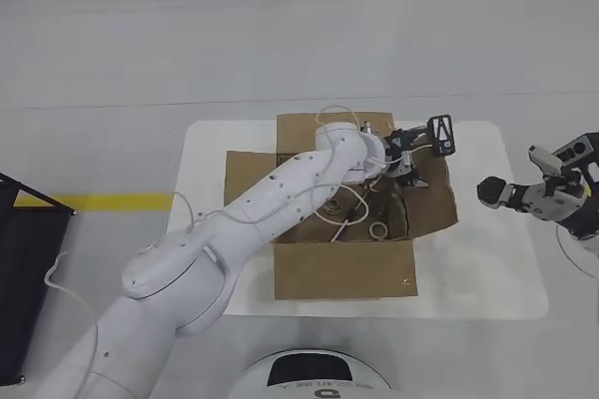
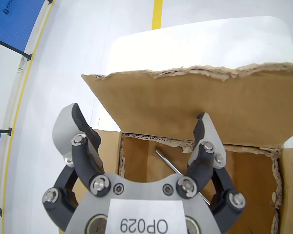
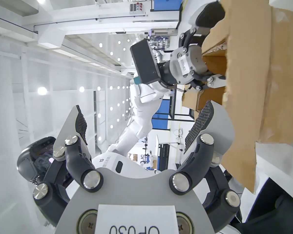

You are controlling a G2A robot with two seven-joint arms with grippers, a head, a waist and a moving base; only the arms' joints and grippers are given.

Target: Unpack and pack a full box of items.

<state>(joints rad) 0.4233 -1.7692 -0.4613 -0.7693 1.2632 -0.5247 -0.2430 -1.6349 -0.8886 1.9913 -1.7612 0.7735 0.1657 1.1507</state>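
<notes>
Plainly the left gripper [image 2: 138, 112], wide and empty, hangs nearer: a metal rod [image 2: 167, 160] lies slantwise in the box [image 2: 234, 103] just below it (right gripper [image 3: 144, 108], also wide, sits well apart).

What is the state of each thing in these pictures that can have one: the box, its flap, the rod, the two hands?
Box: open, with things inside.
Torn flap: folded outward, its edge ragged.
Metal rod: lying inside the box, not held.
Left hand: open, empty, over the box.
Right hand: open, empty, off to the side of the box.
</notes>
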